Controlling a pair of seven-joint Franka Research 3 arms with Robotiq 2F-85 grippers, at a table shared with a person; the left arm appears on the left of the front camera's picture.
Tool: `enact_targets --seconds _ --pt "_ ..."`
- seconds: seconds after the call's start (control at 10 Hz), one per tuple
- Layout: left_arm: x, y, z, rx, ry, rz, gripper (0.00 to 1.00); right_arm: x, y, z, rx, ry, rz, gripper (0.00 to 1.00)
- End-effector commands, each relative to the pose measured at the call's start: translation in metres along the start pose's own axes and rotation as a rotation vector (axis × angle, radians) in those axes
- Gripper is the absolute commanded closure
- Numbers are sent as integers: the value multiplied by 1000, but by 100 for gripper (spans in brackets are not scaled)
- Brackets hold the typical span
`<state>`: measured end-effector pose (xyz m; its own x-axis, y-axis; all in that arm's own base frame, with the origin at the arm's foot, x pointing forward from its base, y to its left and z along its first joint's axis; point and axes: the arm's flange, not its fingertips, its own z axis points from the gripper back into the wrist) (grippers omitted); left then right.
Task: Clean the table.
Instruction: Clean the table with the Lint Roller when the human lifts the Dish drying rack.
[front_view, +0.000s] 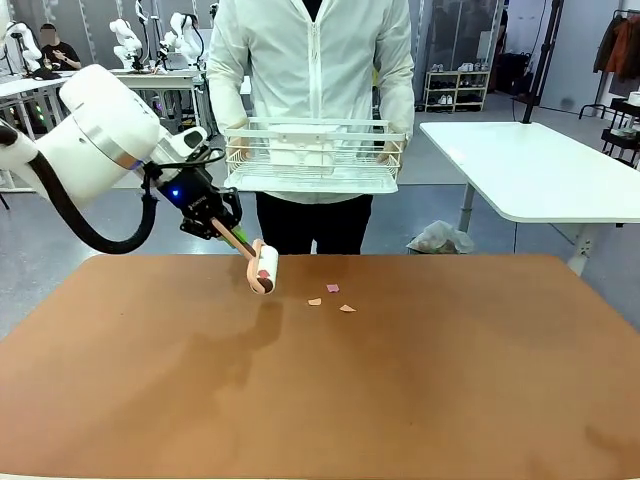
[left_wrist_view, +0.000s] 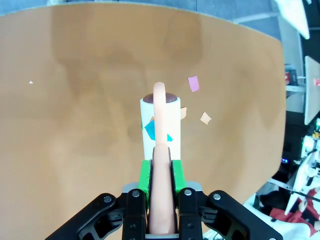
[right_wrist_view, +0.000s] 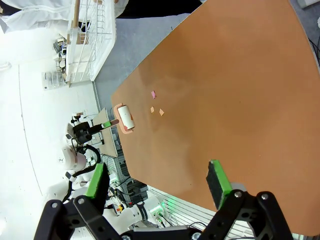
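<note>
My left gripper (front_view: 226, 230) is shut on the peach handle of a white lint roller (front_view: 265, 270), which hangs above the reddish-brown table (front_view: 420, 380) at its far left. In the left wrist view the green pads (left_wrist_view: 145, 175) clamp the handle, and the lint roller (left_wrist_view: 159, 125) carries teal and orange scraps. Three paper scraps (front_view: 332, 298) lie just right of the roller; a pink scrap (left_wrist_view: 193, 83) and a tan scrap (left_wrist_view: 205, 118) show beyond it. My right gripper (right_wrist_view: 156, 182) hangs open high over the table (right_wrist_view: 225, 100), nothing between its fingers.
A person in a white jacket stands at the far edge holding a white wire rack (front_view: 313, 155) above the table. A white-topped table (front_view: 540, 170) stands off to the back right. Another table with equipment stands at the back left.
</note>
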<state>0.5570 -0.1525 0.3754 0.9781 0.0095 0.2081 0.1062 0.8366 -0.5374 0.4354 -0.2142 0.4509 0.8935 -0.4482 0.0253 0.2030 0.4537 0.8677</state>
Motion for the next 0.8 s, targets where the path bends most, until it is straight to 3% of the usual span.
enact_targets --seconds 0.0,0.2,0.7 --pt "19 -6 -14 17 35 30 79 -3 2 -1 -3 -15 1 0" --pt "32 -7 -37 59 119 52 79 -3 2 -1 -3 -15 1 0" --pt "30 -1 -68 95 184 62 79 -3 2 -1 -3 -15 1 0"
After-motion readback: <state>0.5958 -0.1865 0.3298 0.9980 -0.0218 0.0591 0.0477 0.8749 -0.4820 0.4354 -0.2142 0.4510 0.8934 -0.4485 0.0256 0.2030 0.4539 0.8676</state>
